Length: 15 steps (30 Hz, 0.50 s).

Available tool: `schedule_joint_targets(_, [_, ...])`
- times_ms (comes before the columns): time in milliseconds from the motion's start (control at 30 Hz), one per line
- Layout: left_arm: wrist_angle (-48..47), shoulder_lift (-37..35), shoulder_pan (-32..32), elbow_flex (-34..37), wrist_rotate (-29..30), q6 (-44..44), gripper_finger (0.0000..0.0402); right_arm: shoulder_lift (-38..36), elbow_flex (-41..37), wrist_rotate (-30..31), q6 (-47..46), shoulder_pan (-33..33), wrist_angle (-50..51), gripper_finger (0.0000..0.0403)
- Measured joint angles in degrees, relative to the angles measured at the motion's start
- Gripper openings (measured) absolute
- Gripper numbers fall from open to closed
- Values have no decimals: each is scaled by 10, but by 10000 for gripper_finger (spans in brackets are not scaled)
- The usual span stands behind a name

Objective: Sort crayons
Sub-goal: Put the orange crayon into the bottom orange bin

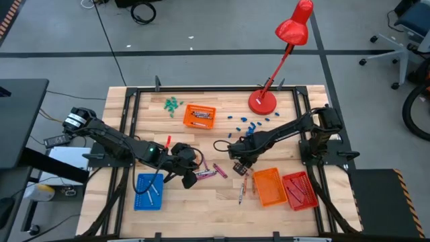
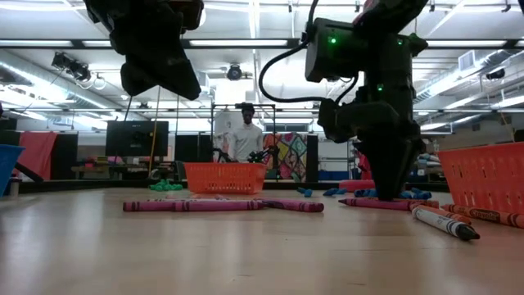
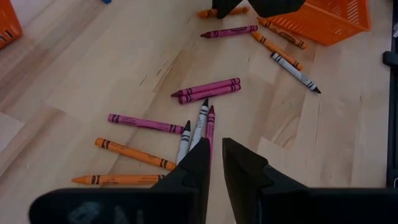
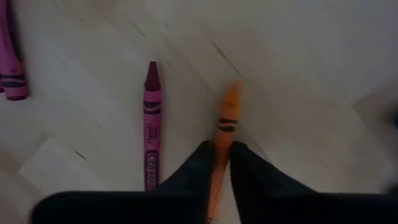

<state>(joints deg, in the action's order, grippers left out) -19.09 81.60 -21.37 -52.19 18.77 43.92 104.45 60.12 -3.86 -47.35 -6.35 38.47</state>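
Reaching in from the table's right edge, the right arm stretched low toward the middle in the high view, its right gripper (image 1: 240, 168) pointed down at the wood beside scattered crayons (image 1: 216, 171). The left arm came in from the left edge, bent at the elbow, with the left gripper (image 1: 189, 178) just above the crayons near a blue tray (image 1: 148, 191). Two orange trays (image 1: 199, 115) (image 1: 269, 187) and a red tray (image 1: 299, 190) stood around them, and a red lamp (image 1: 263, 101) stood at the far side.

From table height, the right gripper (image 2: 391, 192) stood upright with its tips at the wood among crayons (image 2: 192, 206), while the left one (image 2: 160, 74) hung clear above the surface.

Looking past the left wrist, the left gripper (image 3: 215, 163) held its fingers narrow with nothing between them, above magenta, grey-white and orange crayons (image 3: 207, 90).

Looking past the right wrist, the right gripper (image 4: 221, 163) had its fingers closing on an orange crayon (image 4: 227, 115) lying on the table, a magenta crayon (image 4: 151, 127) just beside it.
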Motion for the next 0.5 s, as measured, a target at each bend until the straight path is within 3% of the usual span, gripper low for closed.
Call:
schedule_joint_targets(133, [0,0,0,0,0,0,52,-2,-1,-7,9,0,-3,13])
schedule_joint_targets(500, [-10,0,0,0,0,-1,52,-84,-3,-23,-15,6,-1,20])
